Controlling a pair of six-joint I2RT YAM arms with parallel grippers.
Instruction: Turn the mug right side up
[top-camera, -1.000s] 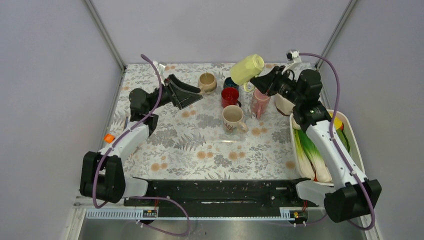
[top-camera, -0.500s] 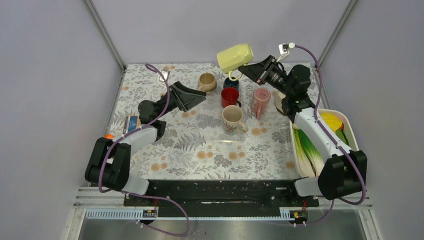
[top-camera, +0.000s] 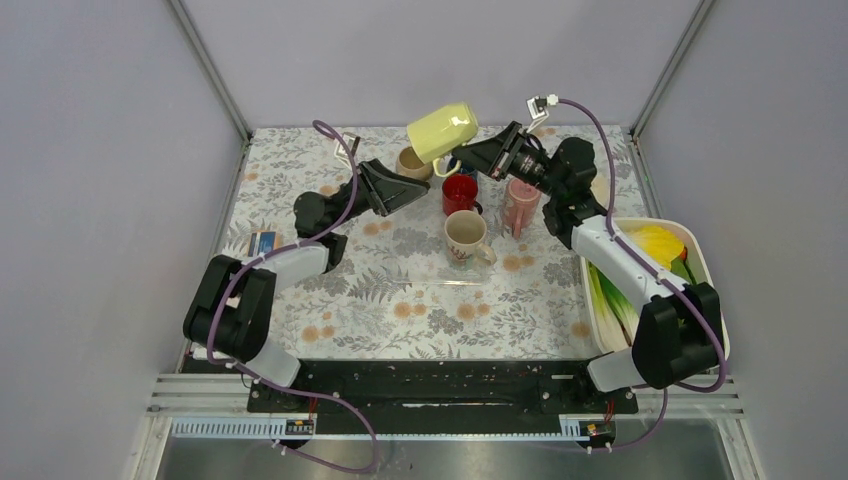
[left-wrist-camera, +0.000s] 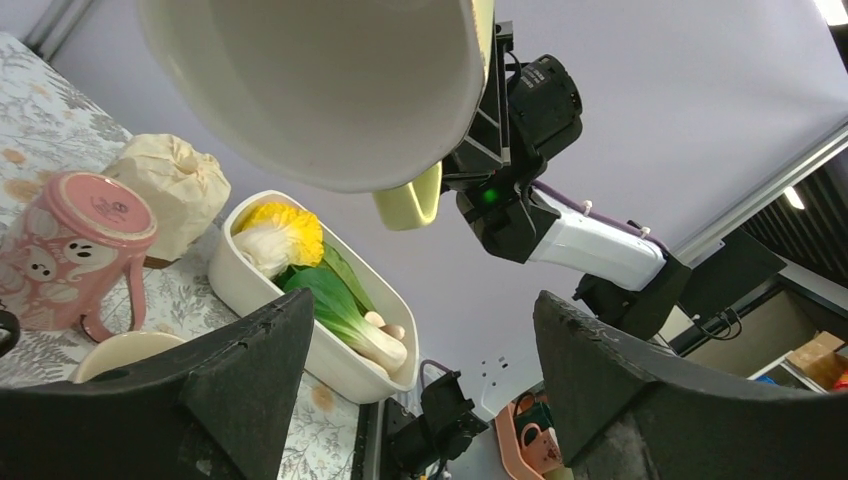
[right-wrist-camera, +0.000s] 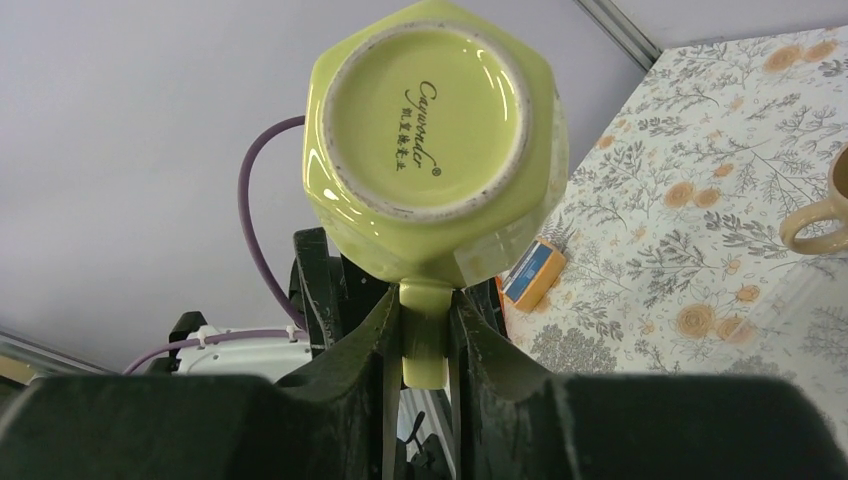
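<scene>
R gripper (top-camera: 470, 155), clamped on the handle (right-wrist-camera: 425, 352) of the mug (top-camera: 442, 131), has swung it left thru the air at far-centre to just above the wide-open L gripper (top-camera: 405, 190), mouth tilted down at it, prob a handover for the flip.

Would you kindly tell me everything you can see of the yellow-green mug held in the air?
The yellow-green mug is glossy and ceramic-looking, with a six-sided body, a round unglazed foot ring around a script mark, and a pale, empty interior. It hangs over the far end of the table, tipped roughly sideways, mouth toward the left tool. Only the right tool touches it, shut on its handle.
</scene>
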